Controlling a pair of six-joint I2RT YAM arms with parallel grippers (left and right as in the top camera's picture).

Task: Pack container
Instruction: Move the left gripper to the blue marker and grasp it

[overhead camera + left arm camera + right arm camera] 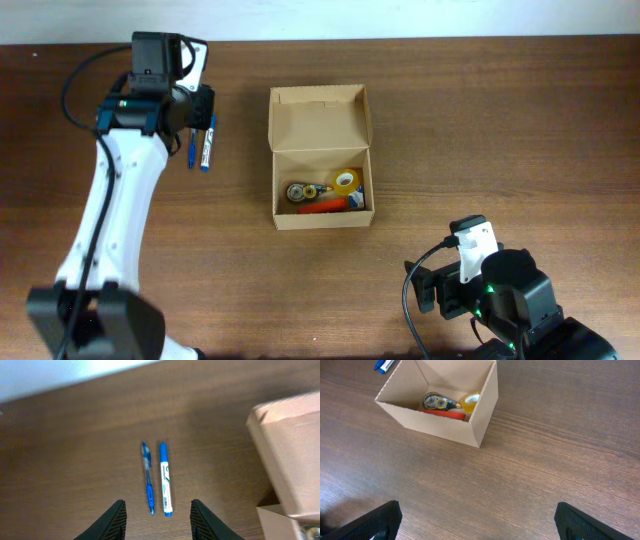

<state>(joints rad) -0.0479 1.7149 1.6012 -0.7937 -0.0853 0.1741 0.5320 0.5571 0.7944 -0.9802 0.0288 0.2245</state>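
Left hand (159,522) part-spread, empty; I see blue pen (147,472) and marker (165,480) just ahead. Right hand (480,527) spread wide, container (445,425) ahead.

- no word, brand or number can be read in any view;
- marker (165,479): small green and dark print runs along its white barrel; too small and blurred to make out;
- container (320,120): plain brown card on every face in view
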